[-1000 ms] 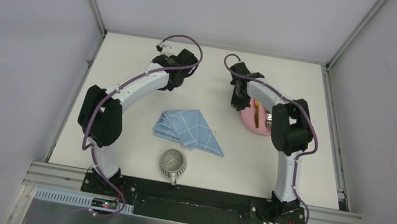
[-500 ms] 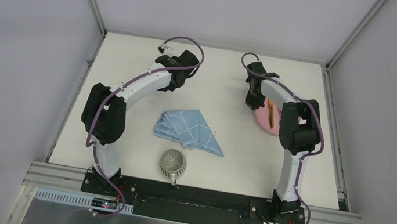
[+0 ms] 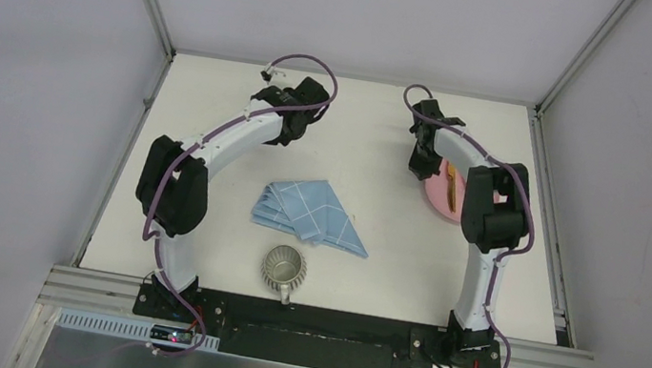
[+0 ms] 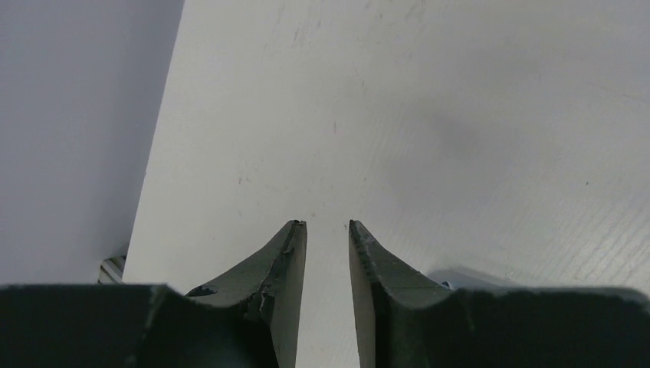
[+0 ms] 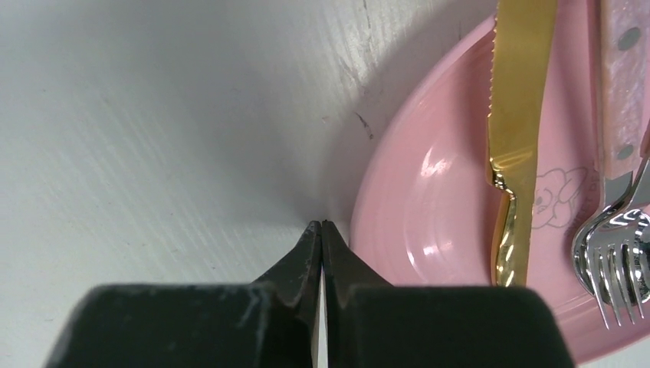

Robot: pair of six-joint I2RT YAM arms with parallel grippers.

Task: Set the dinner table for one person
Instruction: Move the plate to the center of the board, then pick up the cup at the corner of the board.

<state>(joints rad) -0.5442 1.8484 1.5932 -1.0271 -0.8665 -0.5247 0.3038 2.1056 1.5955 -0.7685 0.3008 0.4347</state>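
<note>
Two arms reach out over the far half of the desk (image 3: 360, 121). The desk is off-white and fills the cell floor between the rails.

My left tool (image 4: 327, 225) is slightly spread, with a narrow gap between the tips and nothing in it. It points down at bare desk near the far left edge, and the grey wall shows at the left of the wrist view. The tips are well clear of the surface.

My right tool (image 5: 322, 224) has its tips pressed together and holds nothing. It sits just beside the left rim of the pink plate (image 5: 418, 230). I can't tell whether it touches the rim or is just off it.

The plate is on the right side of the desk, and my right arm partly hides it in the top view. Three items lie on it:
- A gold knife (image 5: 521, 115) with a serrated edge lies flat.
- A fork (image 5: 613, 264) with a pink speckled handle lies beside the knife, on its right, roughly parallel.
- A spoon lies partly under the fork.

A faint rabbit print shows on the plate between the knife and the fork.

A blue grid cloth (image 3: 309, 211) lies folded mid-desk between my arms, well apart from both tools. A ribbed cup (image 3: 282, 267) stands upright near the front edge, just in front of the cloth and not touching it. Its handle points toward my bases.
</note>
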